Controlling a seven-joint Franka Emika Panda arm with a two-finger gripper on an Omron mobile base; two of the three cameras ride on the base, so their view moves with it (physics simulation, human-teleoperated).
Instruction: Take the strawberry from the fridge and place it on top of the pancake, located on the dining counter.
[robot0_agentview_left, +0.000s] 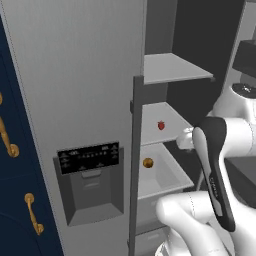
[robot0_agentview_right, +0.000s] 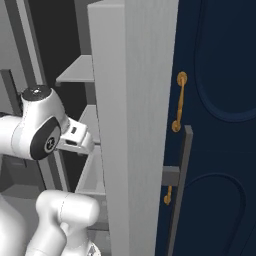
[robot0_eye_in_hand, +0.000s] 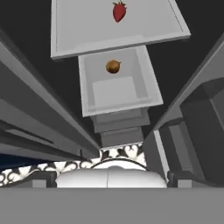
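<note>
Hovering gripper (robot0_agentview_right: 80, 139) open; strawberry (robot0_eye_in_hand: 119, 11) on fridge (robot0_agentview_left: 75, 100) shelf, apart

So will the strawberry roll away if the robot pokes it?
Maybe a little. The strawberry is small and rounded with a pointed end, so it would likely wobble aside, not roll far. It lies loose on a flat shelf, so a nudge could slide it. It's probably light.
</note>
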